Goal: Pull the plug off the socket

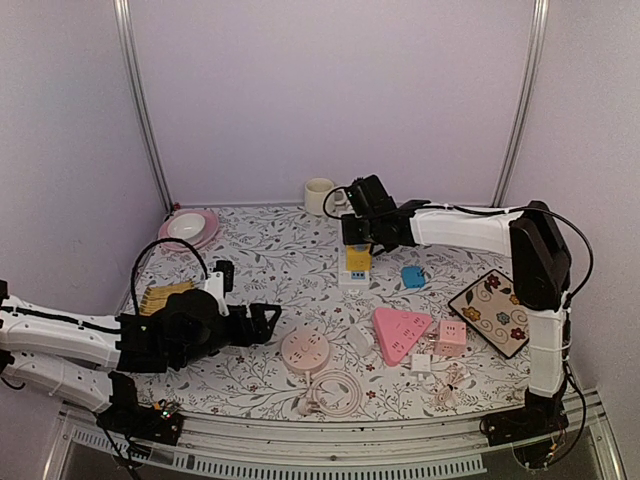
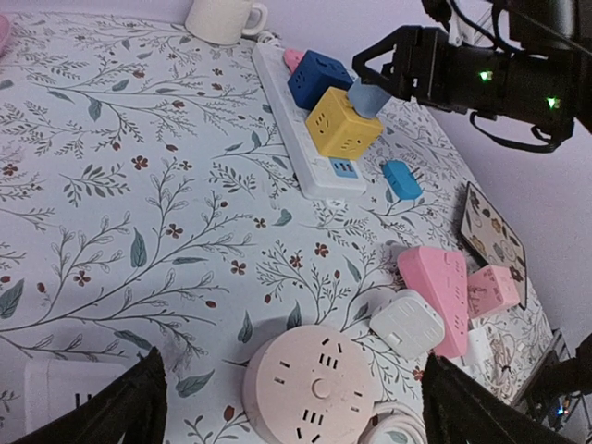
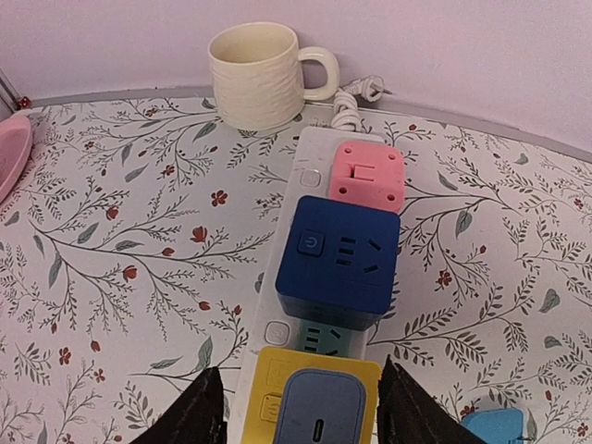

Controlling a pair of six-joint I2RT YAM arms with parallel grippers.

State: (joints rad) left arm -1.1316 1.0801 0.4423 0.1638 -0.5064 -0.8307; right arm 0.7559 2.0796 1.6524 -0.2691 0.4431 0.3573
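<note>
Plug [image 3: 321, 407], a smooth grey-blue rounded block with 1 slot, is sitting in the yellow plastic cube [image 3: 264, 379] at one end of the white power strip [image 3: 275, 296]. Right gripper [image 3: 301, 372] is hanging spread, its 2 black fingers [image 3: 194, 412] flanking that cube, clear of the plug. Navy cube [image 3: 338, 254] on the strip is bearing a power symbol. Left gripper [image 2: 294, 363] is gaping wide, well off the strip; its camera is showing the plug's side.
</note>
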